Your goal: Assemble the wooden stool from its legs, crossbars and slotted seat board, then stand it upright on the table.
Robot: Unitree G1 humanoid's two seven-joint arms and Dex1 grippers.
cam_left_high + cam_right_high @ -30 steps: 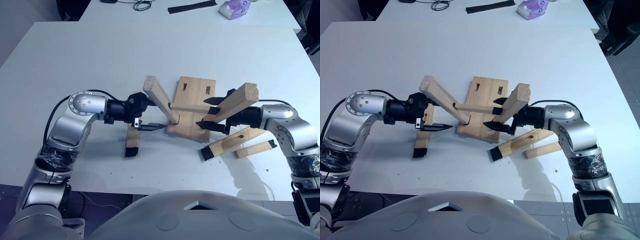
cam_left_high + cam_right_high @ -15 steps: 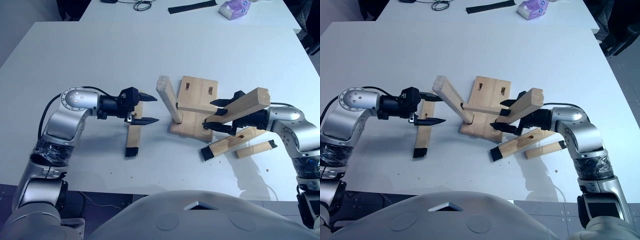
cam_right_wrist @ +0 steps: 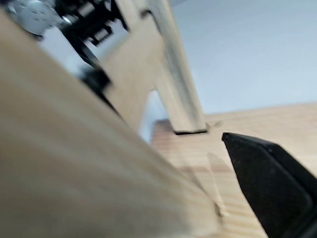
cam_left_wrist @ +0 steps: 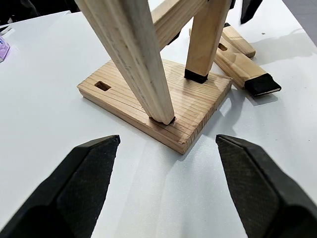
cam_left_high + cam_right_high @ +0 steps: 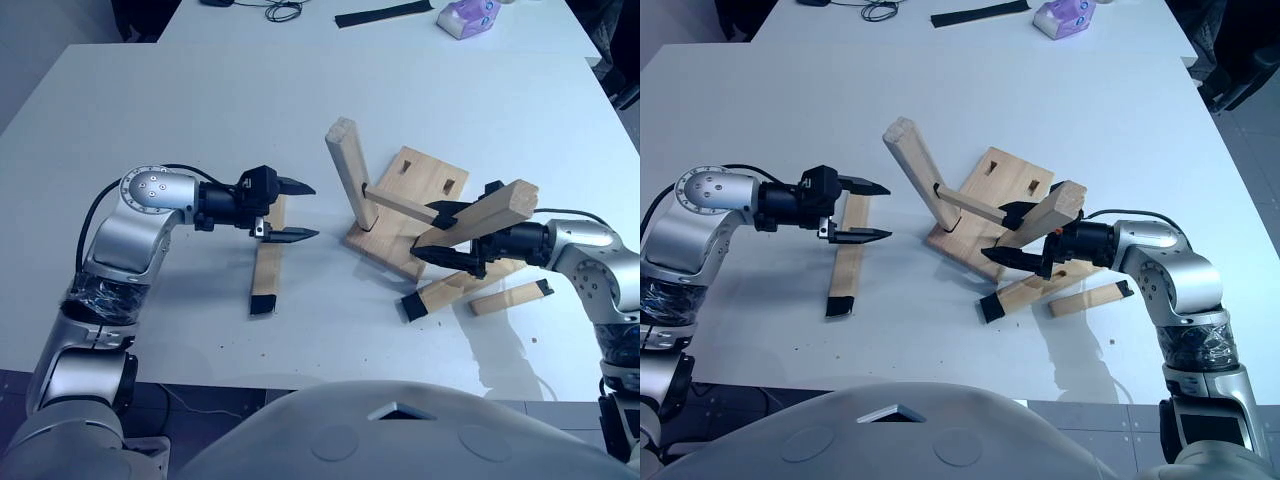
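Observation:
The slotted seat board (image 5: 400, 245) lies on the white table (image 5: 180, 110). One wooden leg (image 5: 347, 172) stands in it almost upright. A crossbar (image 5: 398, 205) joins this leg to a second, tilted leg (image 5: 490, 205). My right gripper (image 5: 425, 232) is open around that tilted leg near its lower end. My left gripper (image 5: 308, 211) hangs open left of the upright leg, a short gap from it, above a loose black-tipped leg (image 5: 265, 270). In the left wrist view the open fingers (image 4: 84, 183) frame the seat board (image 4: 148, 104) and both legs.
A slotted loose leg (image 5: 448, 287) and a short black-tipped bar (image 5: 510, 297) lie just right of the seat board, under my right arm. A tissue pack (image 5: 470, 17), a black strip (image 5: 385, 14) and cables lie on the far table. Bare table spreads at the left.
My left gripper stayed open and drew back slightly leftward. My right gripper pulled the joined legs and board rightward, turning the board; the left leg now stands more upright.

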